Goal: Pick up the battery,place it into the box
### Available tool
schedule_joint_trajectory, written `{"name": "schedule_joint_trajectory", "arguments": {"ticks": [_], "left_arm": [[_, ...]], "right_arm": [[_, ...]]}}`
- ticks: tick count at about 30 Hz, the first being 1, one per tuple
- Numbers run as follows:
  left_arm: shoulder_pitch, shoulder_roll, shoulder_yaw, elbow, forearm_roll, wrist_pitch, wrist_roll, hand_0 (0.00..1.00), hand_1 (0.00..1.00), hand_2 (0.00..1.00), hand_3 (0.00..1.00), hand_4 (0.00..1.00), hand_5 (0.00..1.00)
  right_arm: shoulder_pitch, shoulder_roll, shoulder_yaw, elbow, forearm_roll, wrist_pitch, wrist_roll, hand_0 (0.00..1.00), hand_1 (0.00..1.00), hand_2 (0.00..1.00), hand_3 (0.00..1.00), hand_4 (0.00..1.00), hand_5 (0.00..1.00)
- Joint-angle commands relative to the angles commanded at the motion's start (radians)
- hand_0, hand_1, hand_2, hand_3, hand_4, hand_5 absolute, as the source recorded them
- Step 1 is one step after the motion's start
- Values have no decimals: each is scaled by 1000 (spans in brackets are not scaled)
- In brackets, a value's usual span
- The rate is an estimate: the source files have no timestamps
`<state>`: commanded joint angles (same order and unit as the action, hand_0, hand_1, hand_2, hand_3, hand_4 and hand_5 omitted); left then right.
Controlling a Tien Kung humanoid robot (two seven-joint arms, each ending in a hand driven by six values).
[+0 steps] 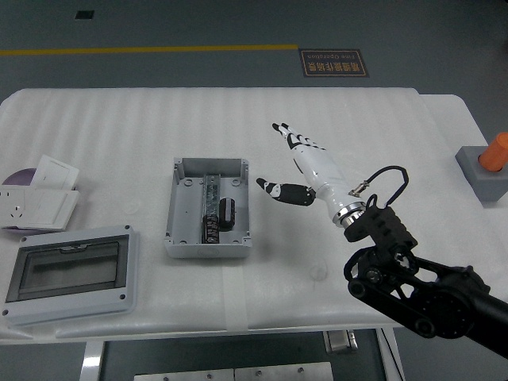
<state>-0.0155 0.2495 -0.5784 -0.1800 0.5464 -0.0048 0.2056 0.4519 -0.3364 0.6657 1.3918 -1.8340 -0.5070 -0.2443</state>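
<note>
The grey open box point(178, 236) sits mid-table, left of centre. A black cylindrical battery point(227, 213) lies inside it, to the right of the metal rail with dark components point(210, 208). My right hand point(287, 167), white with black fingertips, is open and empty. It hovers above the table to the right of the box, fingers spread, thumb pointing toward the box. The black right arm point(413, 282) comes in from the lower right. The left arm is not in view.
The box's grey lid with a dark window point(68, 271) lies at the front left. A white socket plate and cards point(38, 198) lie at the far left edge. A grey block with an orange cylinder point(488, 164) stands at the right edge.
</note>
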Motion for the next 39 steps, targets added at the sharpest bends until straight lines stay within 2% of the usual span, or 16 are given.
{"name": "schedule_joint_trajectory", "arguments": {"ticks": [1, 2, 6, 7, 8, 13, 14, 16, 19, 20, 25, 26, 39], "left_arm": [[0, 2, 0, 0, 1, 0, 0, 579, 623, 513, 537, 687, 158], [-1, 4, -2, 0, 4, 0, 0, 579, 623, 513, 536, 686, 156], [-3, 11, -7, 0, 11, -2, 0, 579, 623, 513, 536, 686, 156], [-3, 12, -7, 0, 13, -3, 0, 579, 623, 513, 536, 686, 156], [-4, 14, -8, 0, 14, -3, 1, 579, 623, 512, 536, 686, 155], [-4, 16, -6, 0, 12, -3, -2, 579, 623, 512, 536, 686, 155], [-4, 16, -6, 0, 11, -3, -2, 579, 623, 512, 536, 686, 153], [0, 16, -3, 0, 6, -2, -3, 579, 623, 512, 536, 686, 153], [5, 12, 2, 0, -3, -1, -3, 579, 623, 512, 536, 686, 153], [7, 11, 3, 0, -4, -1, -3, 579, 622, 512, 536, 686, 151], [12, 7, 5, 0, -13, -2, -7, 579, 622, 512, 536, 686, 151], [12, 7, 5, 0, -15, -1, -7, 579, 622, 514, 536, 686, 151], [11, 4, 8, 0, -32, -1, -6, 579, 621, 516, 536, 688, 148]], "right_arm": [[-10, -10, 24, 3, 1, -3, 6, 899, 978, 998, 998, 799, 380], [-24, -20, 53, 6, 6, -8, 18, 868, 937, 961, 998, 796, 385], [-72, -39, 155, 8, 62, -22, 80, 868, 937, 961, 998, 796, 385], [-85, -40, 177, 5, 81, -29, 99, 868, 937, 961, 998, 796, 385], [-98, -40, 202, 2, 102, -39, 120, 852, 895, 928, 998, 792, 383], [-154, -41, 314, -14, 193, -91, 222, 852, 895, 928, 998, 792, 383], [-163, -42, 335, -16, 212, -96, 240, 806, 872, 891, 980, 787, 388], [-180, -46, 383, -19, 255, -102, 285, 806, 872, 891, 980, 787, 388], [-196, -51, 441, -22, 310, -92, 334, 806, 872, 891, 980, 787, 388], [-200, -52, 459, -23, 326, -87, 346, 738, 793, 813, 886, 783, 402], [-220, -55, 522, -15, 363, -53, 380, 738, 793, 813, 886, 783, 402], [-224, -56, 531, -12, 368, -47, 386, 710, 768, 786, 845, 781, 403], [-257, -55, 622, 7, 464, 0, 427, 691, 751, 782, 835, 779, 409]]}}
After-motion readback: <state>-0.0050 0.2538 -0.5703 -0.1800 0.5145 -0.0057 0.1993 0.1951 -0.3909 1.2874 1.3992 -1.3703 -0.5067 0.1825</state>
